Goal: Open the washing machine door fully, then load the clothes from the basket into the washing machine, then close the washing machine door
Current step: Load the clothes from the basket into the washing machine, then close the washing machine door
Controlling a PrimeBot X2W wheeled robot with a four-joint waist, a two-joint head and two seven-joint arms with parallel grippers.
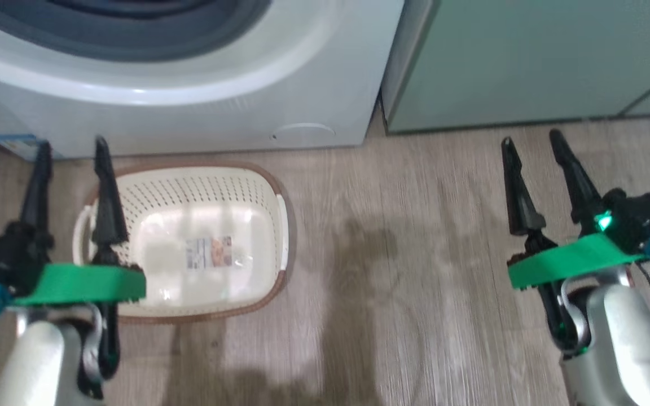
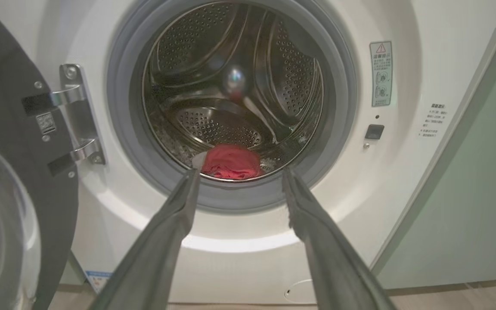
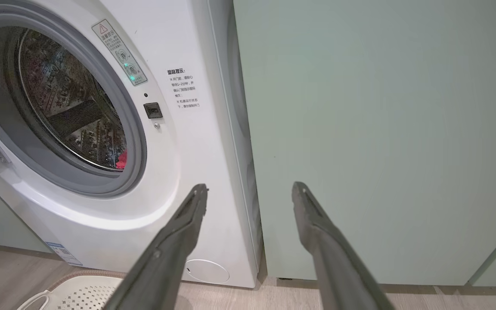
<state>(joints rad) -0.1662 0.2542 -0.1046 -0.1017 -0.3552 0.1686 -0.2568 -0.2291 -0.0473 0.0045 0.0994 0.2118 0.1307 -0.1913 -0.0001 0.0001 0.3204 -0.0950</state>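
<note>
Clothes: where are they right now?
In the left wrist view the red clothes lie inside the washing machine, low at the front of the drum, just behind the grey seal.

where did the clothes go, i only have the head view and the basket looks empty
Observer: In the left wrist view a red garment lies at the front of the steel drum, just behind the grey seal.
Operator: ok is the door open enough, can't see it from here
Observer: The washing machine door stands swung open on its hinge, to the left of the opening in that view.
</note>
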